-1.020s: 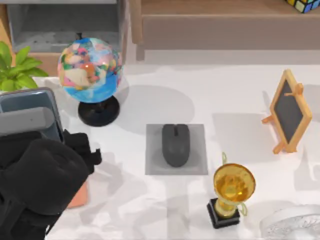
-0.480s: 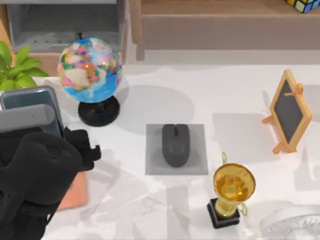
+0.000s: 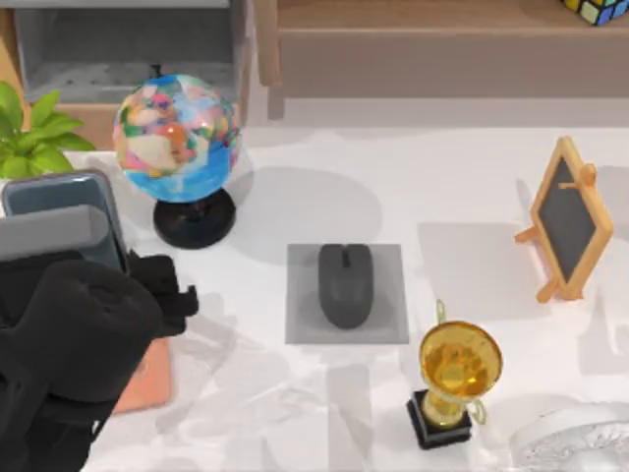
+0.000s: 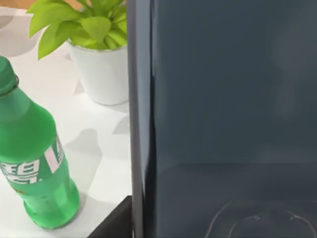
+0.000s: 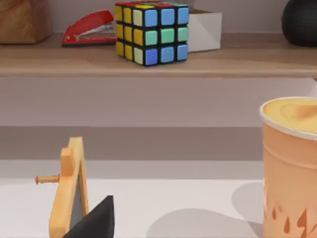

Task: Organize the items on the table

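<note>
Near the desk's (image 3: 472, 197) left edge the left gripper (image 3: 147, 295) held the smartphone (image 3: 61, 202) clamped and upright, its long axis running toward the desk's back edge, while the mouse (image 3: 346, 285) lay mid-desk on its grey mat (image 3: 388, 324), well apart toward the right.

we see a glossy blue-grey glass-faced smartphone (image 4: 233, 99), a matt dark-grey plastic mouse (image 3: 346, 285) on a smooth matt white tabletop (image 3: 462, 197), and a shiny gold metal trophy (image 3: 458, 366).
</note>
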`<state>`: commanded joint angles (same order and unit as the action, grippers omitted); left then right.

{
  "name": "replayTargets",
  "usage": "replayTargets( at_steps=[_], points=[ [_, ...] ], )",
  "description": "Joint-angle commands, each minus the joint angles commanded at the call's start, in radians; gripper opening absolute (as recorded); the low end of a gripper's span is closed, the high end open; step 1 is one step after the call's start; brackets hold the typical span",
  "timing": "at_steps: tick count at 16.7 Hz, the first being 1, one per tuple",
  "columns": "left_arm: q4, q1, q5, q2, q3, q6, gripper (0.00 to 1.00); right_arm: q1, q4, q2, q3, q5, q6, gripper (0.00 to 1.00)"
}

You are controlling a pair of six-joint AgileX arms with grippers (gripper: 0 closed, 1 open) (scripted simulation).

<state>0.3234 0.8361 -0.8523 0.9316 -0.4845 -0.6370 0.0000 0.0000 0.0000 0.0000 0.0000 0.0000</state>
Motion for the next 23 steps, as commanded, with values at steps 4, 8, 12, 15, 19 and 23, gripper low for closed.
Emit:
replayTargets(
  at_steps=[4, 8, 12, 15, 19, 23],
  points=[
    [0.0, 0.0, 0.0, 0.0, 0.0, 0.0, 0.9, 0.0, 0.0, 0.0, 0.0, 0.0, 0.0, 1.0],
    [0.0, 0.0, 0.0, 0.0, 0.0, 0.0, 1.0, 0.0, 0.0, 0.0, 0.0, 0.0, 0.0, 1.0],
    [0.0, 0.0, 0.0, 0.0, 0.0, 0.0, 1.0, 0.0, 0.0, 0.0, 0.0, 0.0, 0.0, 1.0],
    [0.003, 0.002, -0.001, -0.001, 0.0, -0.003, 1.0, 0.0, 0.0, 0.0, 0.0, 0.0, 0.0, 1.0],
    [0.083, 0.053, -0.023, -0.031, -0.004, -0.087, 1.0, 0.0, 0.0, 0.0, 0.0, 0.0, 0.0, 1.0],
    [0.196, 0.13, -0.082, -0.062, -0.004, -0.171, 1.0, 0.0, 0.0, 0.0, 0.0, 0.0, 0.0, 1.0]
  ],
)
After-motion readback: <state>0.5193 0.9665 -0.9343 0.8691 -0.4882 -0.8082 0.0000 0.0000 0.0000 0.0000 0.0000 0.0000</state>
